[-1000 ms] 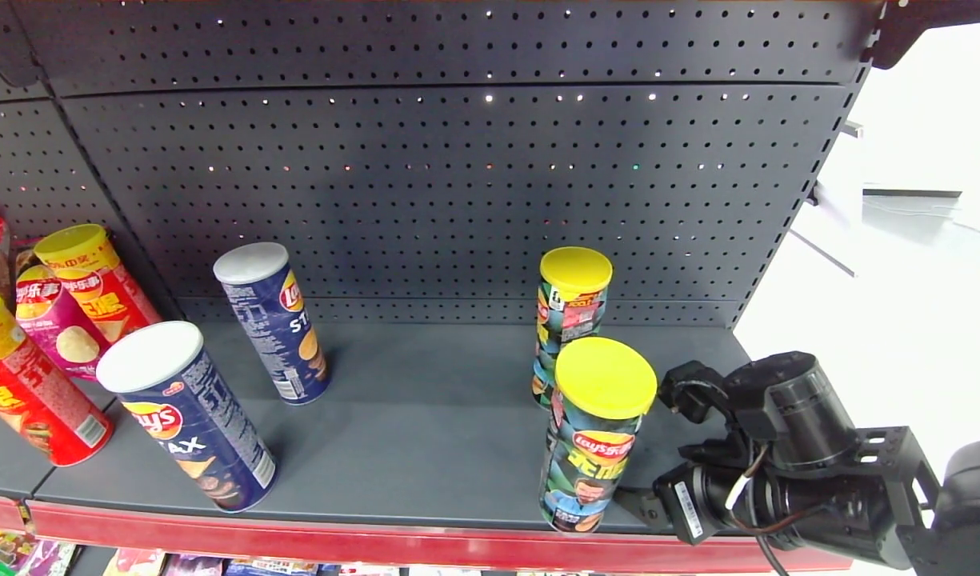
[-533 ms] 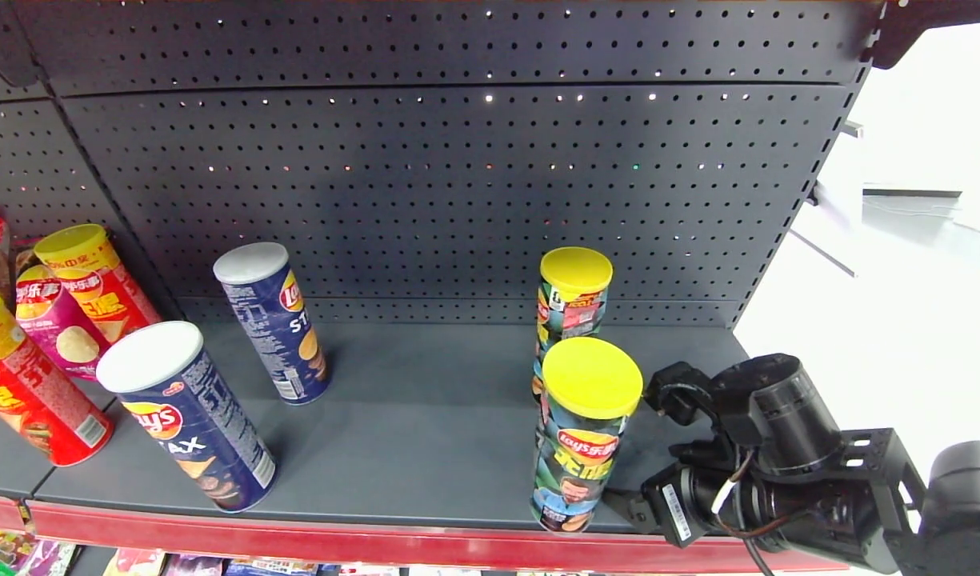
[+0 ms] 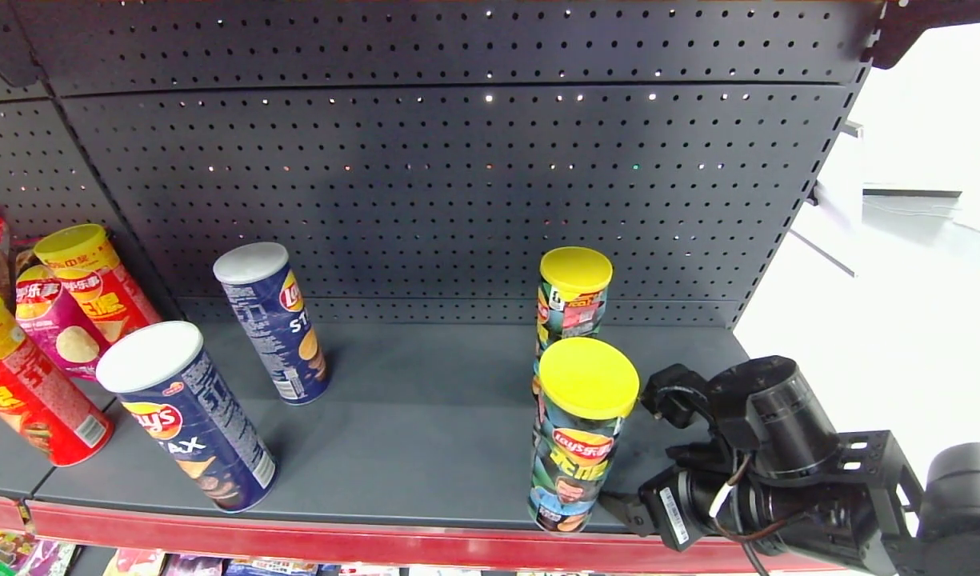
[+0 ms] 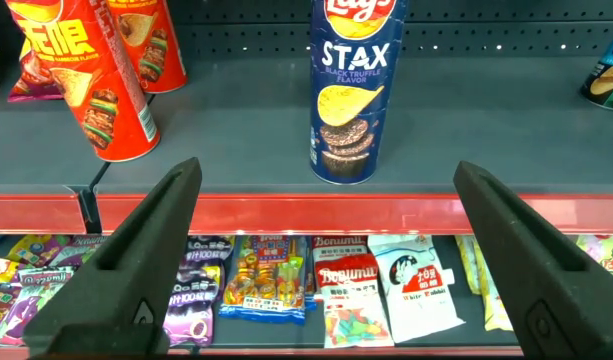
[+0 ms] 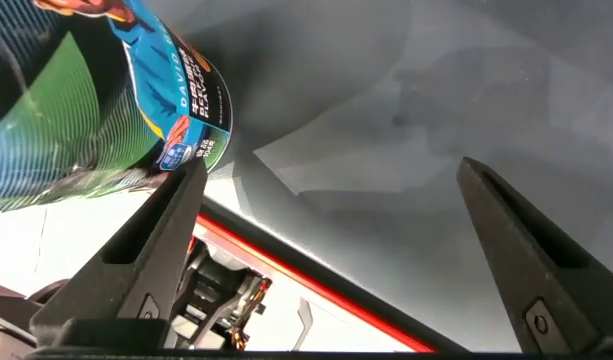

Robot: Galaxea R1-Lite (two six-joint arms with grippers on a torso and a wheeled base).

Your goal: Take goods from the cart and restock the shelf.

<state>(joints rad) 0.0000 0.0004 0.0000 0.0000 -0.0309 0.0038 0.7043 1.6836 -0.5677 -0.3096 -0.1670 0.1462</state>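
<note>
A yellow-lidded chip can (image 3: 582, 436) stands near the front edge of the grey shelf (image 3: 426, 432), with a second one (image 3: 571, 308) behind it. My right arm (image 3: 746, 480) is low at the shelf's right front, beside the front can. In the right wrist view my right gripper (image 5: 331, 170) is open; the can's base (image 5: 106, 110) lies just outside one fingertip (image 5: 186, 185), not between the fingers. My left gripper (image 4: 328, 168) is open and holds nothing, in front of the shelf edge and facing a blue can (image 4: 351, 90).
Two blue cans (image 3: 190, 416) (image 3: 274, 320) stand at the shelf's left middle, and red and pink cans (image 3: 34, 392) at the far left. A red rail (image 3: 298, 544) edges the shelf. Snack packs (image 4: 336, 290) lie on the level below. The pegboard back wall (image 3: 458, 184) is close behind.
The front yellow-lidded can has shifted a little to the left, and my right gripper has moved left along with it. The other cans have not moved.
</note>
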